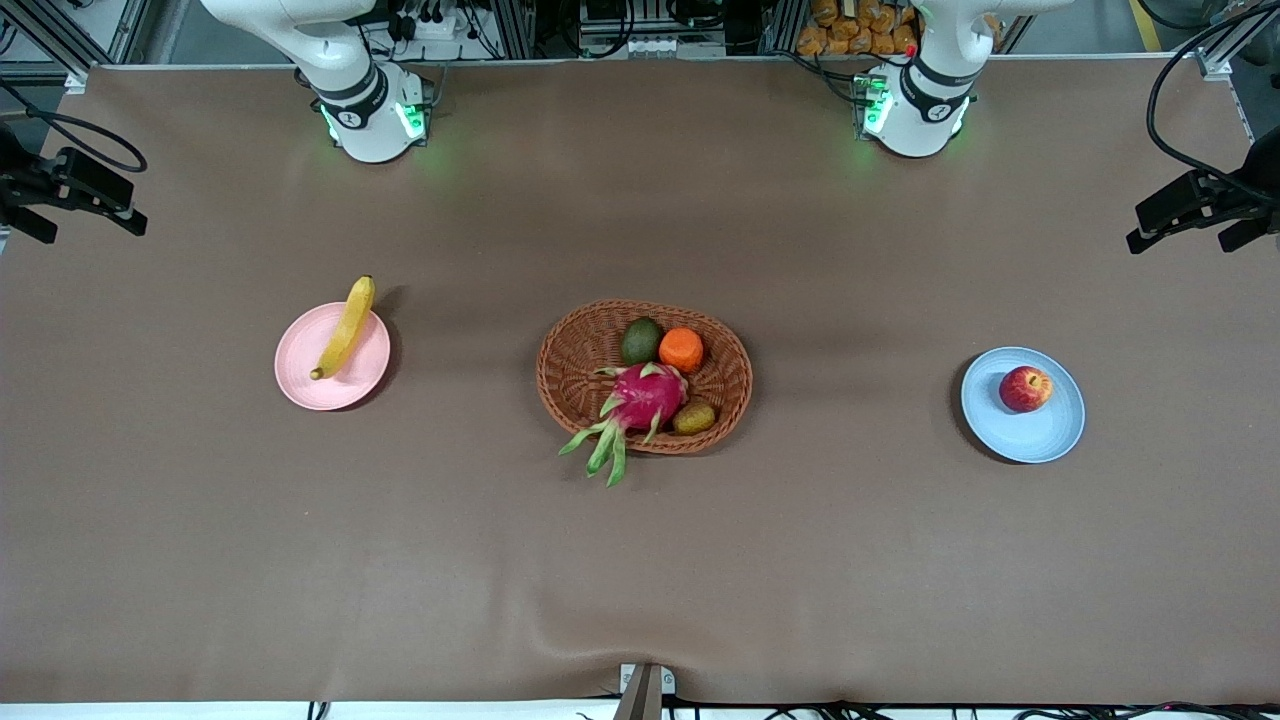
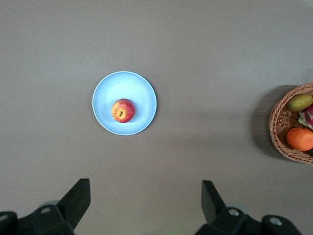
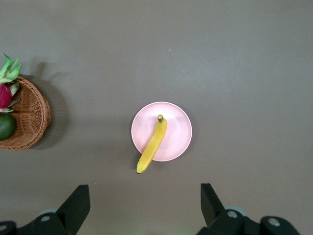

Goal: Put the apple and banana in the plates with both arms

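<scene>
The red apple (image 1: pixel 1025 389) lies on the light blue plate (image 1: pixel 1040 432) toward the left arm's end of the table; both show in the left wrist view, apple (image 2: pixel 122 110) on plate (image 2: pixel 142 90). The yellow banana (image 1: pixel 346 325) lies across the pale pink plate (image 1: pixel 300 375) toward the right arm's end, one tip over the rim; it shows in the right wrist view (image 3: pixel 152 144) on its plate (image 3: pixel 178 132). My left gripper (image 2: pixel 145 198) is open and empty, high above the table beside the blue plate. My right gripper (image 3: pixel 145 198) is open and empty, high above the table beside the pink plate.
An oval brown wicker basket (image 1: pixel 570 375) stands mid-table, holding a magenta dragon fruit (image 1: pixel 640 400), an orange fruit (image 1: pixel 681 349), a green fruit (image 1: pixel 641 341) and a small brownish fruit (image 1: pixel 694 418). My black grippers hang over both table ends.
</scene>
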Robot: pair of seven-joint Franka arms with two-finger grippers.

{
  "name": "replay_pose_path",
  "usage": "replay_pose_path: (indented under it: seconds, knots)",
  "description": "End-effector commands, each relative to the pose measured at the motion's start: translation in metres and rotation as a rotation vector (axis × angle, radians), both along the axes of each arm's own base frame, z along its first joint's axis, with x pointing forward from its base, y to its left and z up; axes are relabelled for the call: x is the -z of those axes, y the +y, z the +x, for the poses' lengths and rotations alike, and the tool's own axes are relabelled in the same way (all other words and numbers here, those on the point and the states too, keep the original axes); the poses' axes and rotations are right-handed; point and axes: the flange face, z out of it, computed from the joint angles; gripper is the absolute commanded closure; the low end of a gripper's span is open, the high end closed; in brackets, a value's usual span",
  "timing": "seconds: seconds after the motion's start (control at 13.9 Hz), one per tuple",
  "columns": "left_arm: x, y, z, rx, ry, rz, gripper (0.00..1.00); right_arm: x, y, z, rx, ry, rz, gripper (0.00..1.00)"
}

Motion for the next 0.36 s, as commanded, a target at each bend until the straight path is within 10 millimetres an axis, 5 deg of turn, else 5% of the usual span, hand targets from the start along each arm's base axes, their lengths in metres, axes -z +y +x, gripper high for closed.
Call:
replay_pose_path:
  seconds: [0.0, 0.29]
  knots:
    - [-0.003, -0.002, 0.001, -0.001, 0.005, 0.007, 0.0, -0.003, -0.001, -0.004, 0.001, -0.01, 0.007, 0.0]
    - [-0.002, -0.003, 0.001, 0.002, 0.008, 0.007, 0.0, -0.011, 0.011, -0.005, -0.023, -0.022, 0.014, 0.0]
